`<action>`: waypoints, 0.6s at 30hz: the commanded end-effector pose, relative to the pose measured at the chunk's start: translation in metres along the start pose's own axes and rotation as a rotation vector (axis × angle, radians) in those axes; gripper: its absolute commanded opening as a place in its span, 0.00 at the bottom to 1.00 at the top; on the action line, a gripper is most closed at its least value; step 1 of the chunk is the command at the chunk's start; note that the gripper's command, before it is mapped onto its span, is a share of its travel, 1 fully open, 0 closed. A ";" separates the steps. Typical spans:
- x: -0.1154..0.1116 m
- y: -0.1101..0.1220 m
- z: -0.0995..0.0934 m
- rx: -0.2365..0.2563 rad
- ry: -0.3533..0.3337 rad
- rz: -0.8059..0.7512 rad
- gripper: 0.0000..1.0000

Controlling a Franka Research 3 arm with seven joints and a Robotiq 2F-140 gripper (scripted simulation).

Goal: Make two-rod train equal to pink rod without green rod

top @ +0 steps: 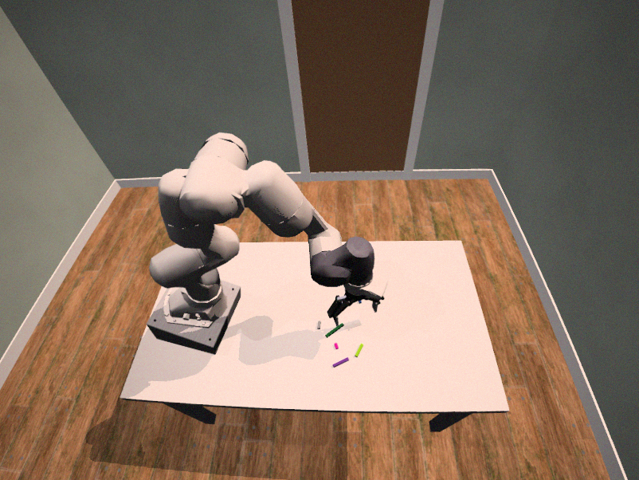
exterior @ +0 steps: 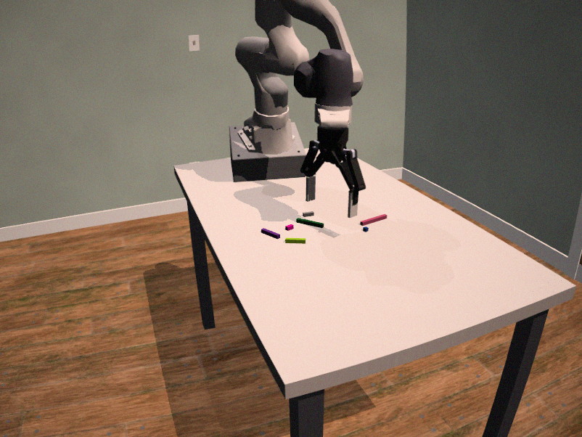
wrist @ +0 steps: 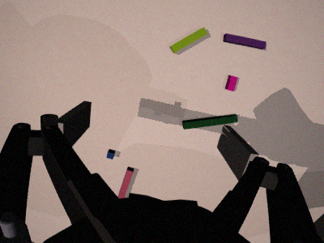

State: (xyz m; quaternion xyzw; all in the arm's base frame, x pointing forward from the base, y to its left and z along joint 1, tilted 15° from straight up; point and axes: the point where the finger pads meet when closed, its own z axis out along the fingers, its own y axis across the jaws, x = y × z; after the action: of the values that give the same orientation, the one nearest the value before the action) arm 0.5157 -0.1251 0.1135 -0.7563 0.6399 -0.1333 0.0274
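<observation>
My gripper (top: 355, 316) (exterior: 331, 207) (wrist: 156, 125) is wide open and empty above the table. The purple rod (top: 340, 362) (exterior: 270, 233) (wrist: 245, 41) and the lime rod (top: 358, 350) (exterior: 294, 240) (wrist: 189, 40) lie flat, apart and at an angle to each other. The grey rod (top: 319, 324) (exterior: 308, 213) lies beyond the green rod's far side in the exterior view; a finger hides it in the wrist view. The pink rod (exterior: 374, 219) (wrist: 126, 183) lies right of the fingers in the exterior view, partly hidden in the wrist view. No rods join end to end.
The dark green rod (top: 334, 330) (exterior: 309, 222) (wrist: 210, 121) lies near one finger. The short magenta rod (top: 335, 346) (exterior: 289, 226) (wrist: 232, 83) lies between it and the purple rod. The tiny blue rod (exterior: 366, 229) (wrist: 110, 154) lies near the pink rod. All rest on the white table (top: 423, 361) (exterior: 376, 319).
</observation>
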 end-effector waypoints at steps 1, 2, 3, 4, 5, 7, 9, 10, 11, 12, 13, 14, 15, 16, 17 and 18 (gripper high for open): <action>-0.001 0.000 0.001 0.014 -0.023 -0.135 1.00; -0.001 0.000 0.001 0.014 -0.023 -0.178 1.00; -0.001 0.000 0.001 0.014 -0.023 -0.193 1.00; -0.001 0.000 0.001 0.015 -0.023 -0.209 1.00; -0.001 0.000 0.001 0.015 -0.023 -0.225 1.00; -0.002 0.000 0.001 0.015 -0.022 -0.256 1.00; -0.002 0.000 0.001 0.016 -0.022 -0.288 1.00; -0.002 0.000 0.001 0.016 -0.022 -0.304 1.00; -0.002 0.000 0.001 0.016 -0.022 -0.319 1.00; -0.002 0.000 0.001 0.016 -0.022 -0.335 1.00; -0.002 0.000 0.001 0.016 -0.022 -0.351 1.00; -0.002 0.000 0.001 0.016 -0.022 -0.367 1.00; -0.003 0.000 0.001 0.017 -0.021 -0.382 1.00; -0.003 0.000 0.001 0.017 -0.021 -0.398 1.00; -0.003 0.000 0.001 0.017 -0.021 -0.398 1.00; -0.003 0.000 0.001 0.017 -0.021 -0.398 1.00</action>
State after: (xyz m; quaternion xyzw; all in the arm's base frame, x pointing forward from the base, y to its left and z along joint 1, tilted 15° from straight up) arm 0.5162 -0.1228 0.1133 -0.8369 0.5301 -0.1360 0.0089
